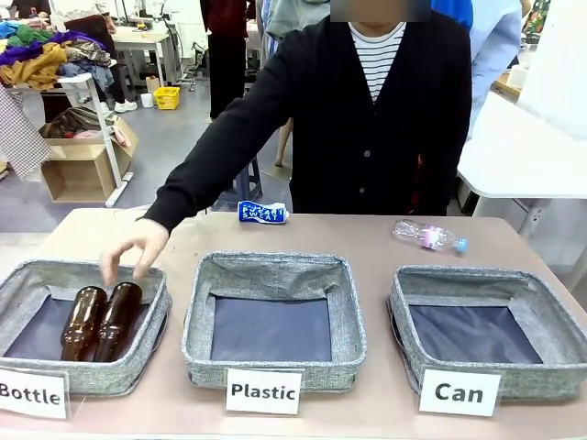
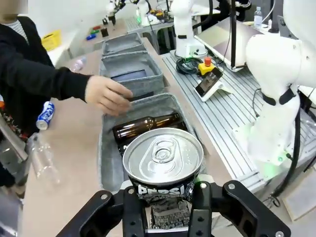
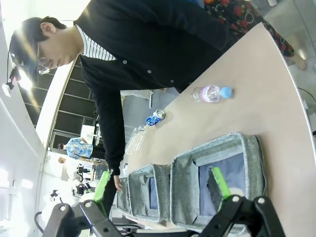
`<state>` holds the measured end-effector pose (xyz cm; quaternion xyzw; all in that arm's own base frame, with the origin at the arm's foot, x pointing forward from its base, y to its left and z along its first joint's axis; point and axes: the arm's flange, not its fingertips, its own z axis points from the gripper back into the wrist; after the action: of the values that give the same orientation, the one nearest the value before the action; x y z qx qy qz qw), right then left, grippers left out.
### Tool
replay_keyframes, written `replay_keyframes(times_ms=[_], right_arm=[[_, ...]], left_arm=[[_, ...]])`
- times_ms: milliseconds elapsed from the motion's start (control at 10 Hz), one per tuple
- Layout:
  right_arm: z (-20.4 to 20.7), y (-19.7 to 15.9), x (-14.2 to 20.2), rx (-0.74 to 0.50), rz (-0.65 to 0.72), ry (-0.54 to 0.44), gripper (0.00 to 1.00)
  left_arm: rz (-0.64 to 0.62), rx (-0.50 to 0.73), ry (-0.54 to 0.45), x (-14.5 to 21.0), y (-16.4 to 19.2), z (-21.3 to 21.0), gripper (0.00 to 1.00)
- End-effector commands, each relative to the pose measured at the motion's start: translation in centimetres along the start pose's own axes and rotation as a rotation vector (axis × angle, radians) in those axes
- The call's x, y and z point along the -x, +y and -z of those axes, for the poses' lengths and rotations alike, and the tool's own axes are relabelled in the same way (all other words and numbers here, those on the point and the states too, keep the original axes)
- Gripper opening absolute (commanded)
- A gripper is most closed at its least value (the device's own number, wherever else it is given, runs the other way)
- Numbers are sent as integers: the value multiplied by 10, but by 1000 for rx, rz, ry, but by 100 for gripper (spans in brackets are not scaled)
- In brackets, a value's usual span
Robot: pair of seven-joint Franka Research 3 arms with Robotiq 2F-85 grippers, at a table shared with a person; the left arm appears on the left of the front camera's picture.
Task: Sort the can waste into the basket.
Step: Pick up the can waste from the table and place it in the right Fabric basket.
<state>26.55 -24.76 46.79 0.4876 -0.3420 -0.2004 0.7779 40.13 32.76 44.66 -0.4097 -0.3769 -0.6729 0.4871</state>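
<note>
In the front view, the blue-white can lies on its side at the far edge of the table, well apart from the Can basket at the right. A person's hand hovers at the Bottle basket.

In the left wrist view, the left gripper clamps the dark can upright, near the brown bottles.

In the right wrist view, the right gripper has its jaws spread wide, with the Can basket beyond them.
</note>
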Motion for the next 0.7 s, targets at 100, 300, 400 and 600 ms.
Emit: replay_keyframes(times_ms=[100,300,400,600], right_arm=[[1,-1,-3,-24,-23,-18,100],[1,-1,-3,-24,-23,-18,100],[0,0,0,0,0,0,100],[-81,61,-17,-61,-192,14,100]], left_arm=[[-36,57,2,-34,15,-26,31],[-46,55,-39,-40,35,-10,31],[-45,57,-60,-45,52,17,31],[-27,234,-26,-53,87,106,31]])
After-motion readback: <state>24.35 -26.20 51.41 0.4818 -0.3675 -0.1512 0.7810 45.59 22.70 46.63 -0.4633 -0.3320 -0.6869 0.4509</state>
